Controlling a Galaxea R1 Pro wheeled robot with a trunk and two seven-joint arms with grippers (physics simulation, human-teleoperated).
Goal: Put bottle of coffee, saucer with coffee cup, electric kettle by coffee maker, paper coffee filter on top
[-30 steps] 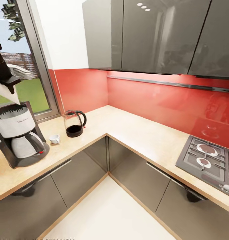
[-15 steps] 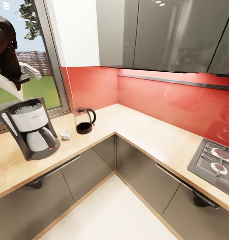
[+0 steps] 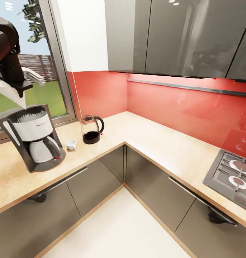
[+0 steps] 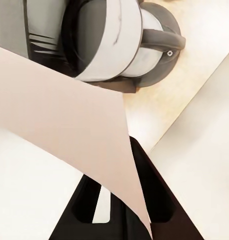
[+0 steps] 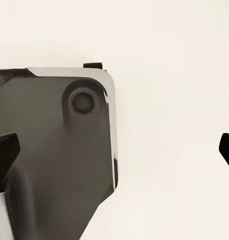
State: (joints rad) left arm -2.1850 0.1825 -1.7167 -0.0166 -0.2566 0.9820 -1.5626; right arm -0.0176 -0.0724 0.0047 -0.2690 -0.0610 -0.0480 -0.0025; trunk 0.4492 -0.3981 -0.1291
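White paper — the paper coffee filter (image 3: 10, 96) — hangs pinched in the left gripper (image 3: 15, 86), just above and slightly to the window side of the coffee maker (image 3: 31, 141). The coffee maker stands on the kitchen countertop (image 3: 155, 143), its open top directly beneath the filter's lower edge. In the left wrist view the filter (image 4: 69, 130) spreads from between the black fingers (image 4: 144, 190), with the machine's top (image 4: 107, 42) below it.

Beside the coffee maker, toward the counter's corner, sits the coffee cup (image 3: 70, 144); just beyond the cup stands the electric kettle (image 3: 91, 129).

Over the last second the head camera has swung, bringing the coffee maker further into view — the filter stays poised over it, not yet released. The placing step looks close.

The right gripper (image 5: 114, 165) is spread wide and empty, over a pale floor.
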